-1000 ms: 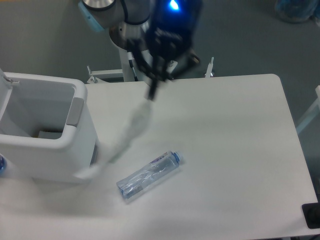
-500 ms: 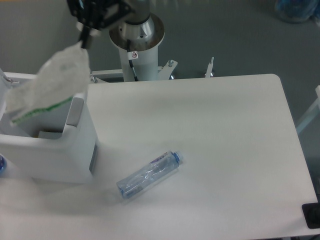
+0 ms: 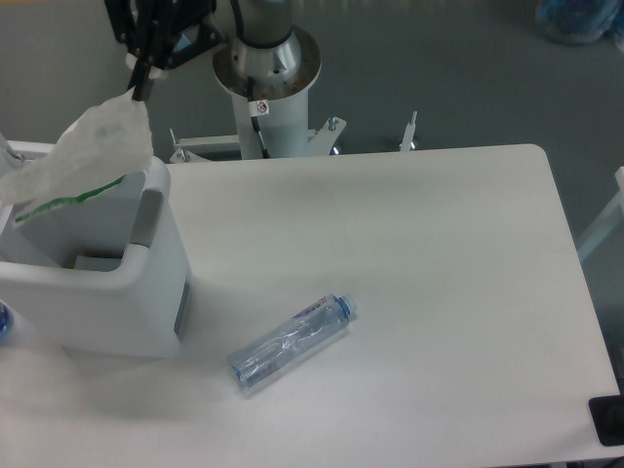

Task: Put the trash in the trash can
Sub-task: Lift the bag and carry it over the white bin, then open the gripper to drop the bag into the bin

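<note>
White counter (image 3: pixel 419 253), wide and bare, far below and right of the hand. Grey floor beyond. Bin (image 3: pixel 146 292) directly beneath the hand, open and deep. Packet (image 3: pixel 83 161) hanging from the hand (image 3: pixel 143 86), pinched at its top corner, draped over the bin's mouth; looks light, limp, likely to flutter on release. Bottle (image 3: pixel 290 340) lying well below and right of the hand, crushed, light, probably slick; best gripped across the middle.
</note>
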Available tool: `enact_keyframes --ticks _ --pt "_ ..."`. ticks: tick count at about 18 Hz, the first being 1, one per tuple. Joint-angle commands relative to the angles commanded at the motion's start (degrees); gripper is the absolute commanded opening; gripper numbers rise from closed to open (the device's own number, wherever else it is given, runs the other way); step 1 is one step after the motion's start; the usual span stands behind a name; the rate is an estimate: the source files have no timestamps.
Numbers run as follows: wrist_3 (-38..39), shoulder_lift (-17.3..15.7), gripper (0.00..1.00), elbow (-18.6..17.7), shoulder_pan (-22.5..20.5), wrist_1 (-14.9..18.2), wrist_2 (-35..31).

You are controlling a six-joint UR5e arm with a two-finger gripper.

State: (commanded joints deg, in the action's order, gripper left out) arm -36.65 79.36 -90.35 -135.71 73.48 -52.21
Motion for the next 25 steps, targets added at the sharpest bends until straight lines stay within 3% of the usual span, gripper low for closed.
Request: enact_keyframes --ticks 7,9,10,11,16,19,25 --pt "-0.9 0.4 0.0 -3.2 1.9 -1.5 -0.1" --pt "-2.3 0.4 0.34 -4.0 1.9 -2.1 -0.2" --pt "-3.3 0.5 0.56 -4.2 1.9 -2.2 -0.3" --pt "-4.2 0.7 0.97 -4.4 1.9 -2.2 -0.4" --pt "-4.6 0.9 1.0 -4.6 1.9 -3.4 -5.2" --pt "-4.5 3.6 1.0 -3.0 1.6 -7.2 -9.0" --pt "-5.8 7.6 1.0 -0.9 -6.5 -8.2 -10.5"
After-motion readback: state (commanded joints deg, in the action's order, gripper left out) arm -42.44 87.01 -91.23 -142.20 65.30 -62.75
